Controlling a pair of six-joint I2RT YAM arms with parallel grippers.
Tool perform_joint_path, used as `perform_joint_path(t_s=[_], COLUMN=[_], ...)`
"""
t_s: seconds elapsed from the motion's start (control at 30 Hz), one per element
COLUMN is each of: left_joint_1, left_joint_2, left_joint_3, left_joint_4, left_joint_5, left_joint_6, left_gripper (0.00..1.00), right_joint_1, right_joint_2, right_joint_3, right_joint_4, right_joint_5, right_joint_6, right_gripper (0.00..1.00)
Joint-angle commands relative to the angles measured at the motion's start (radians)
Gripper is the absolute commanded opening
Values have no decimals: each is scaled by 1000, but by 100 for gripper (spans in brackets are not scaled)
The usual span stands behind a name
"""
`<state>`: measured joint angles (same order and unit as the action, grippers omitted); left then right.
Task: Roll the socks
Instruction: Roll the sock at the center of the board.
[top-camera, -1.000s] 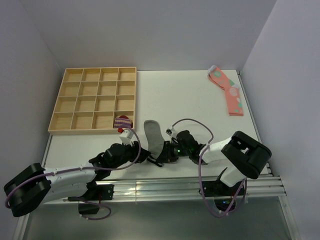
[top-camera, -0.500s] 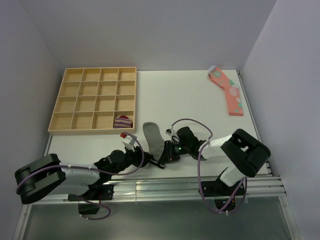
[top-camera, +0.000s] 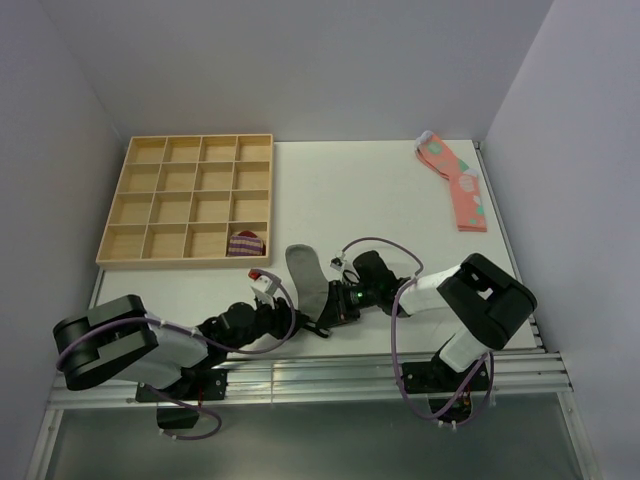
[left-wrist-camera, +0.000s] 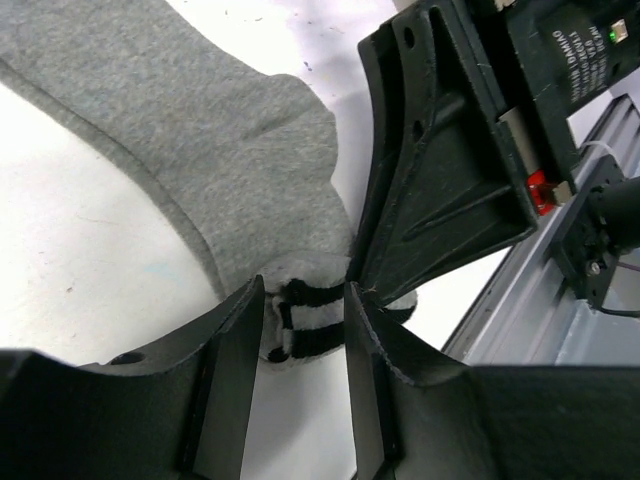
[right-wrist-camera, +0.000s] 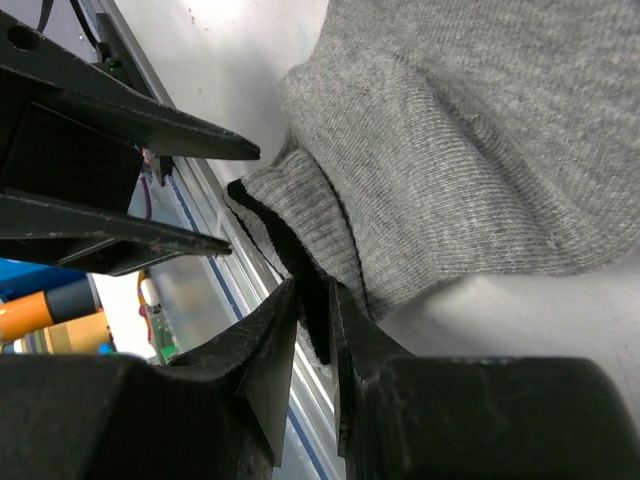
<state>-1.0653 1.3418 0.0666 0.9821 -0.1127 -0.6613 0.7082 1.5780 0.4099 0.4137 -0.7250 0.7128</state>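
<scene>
Seen from above, a grey sock (top-camera: 307, 276) lies on the table's near edge between both arms. The wrist cameras alone show the grips: the left gripper (left-wrist-camera: 300, 345), part open, straddles the striped cuff; the right gripper (right-wrist-camera: 313, 325) is slightly open around that cuff.

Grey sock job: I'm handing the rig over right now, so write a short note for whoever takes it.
Right end effector: slightly open around the cuff edge of the grey sock, near the table's front edge.
Left end effector: fingers straddle the striped cuff; the wrist view does not show whether they are gripping.
Sock lies flat, toe pointing away from the arms, beside the wooden tray.
Done: cuff end picked up and starting to bunch.
Left: roll the sock from the cuff; no roll formed yet.
</scene>
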Motion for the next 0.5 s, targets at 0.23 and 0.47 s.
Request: perform_joint_path(t_s=[0.23, 0.47], left_joint_1=[-27, -36], left_joint_2=[52, 79], left_joint_3=[91, 104], left_joint_4=[-111, -187], left_joint_5=[-130, -206], left_joint_6=[6, -40], left_gripper=[38, 27], right_joint_1=[-19, -36], right_joint_2=[8, -3], right_joint_3=[20, 12], right_joint_4=[-174, -176], right_joint_5=[21, 1], right_joint_6=[-52, -50], right_gripper=[26, 26])
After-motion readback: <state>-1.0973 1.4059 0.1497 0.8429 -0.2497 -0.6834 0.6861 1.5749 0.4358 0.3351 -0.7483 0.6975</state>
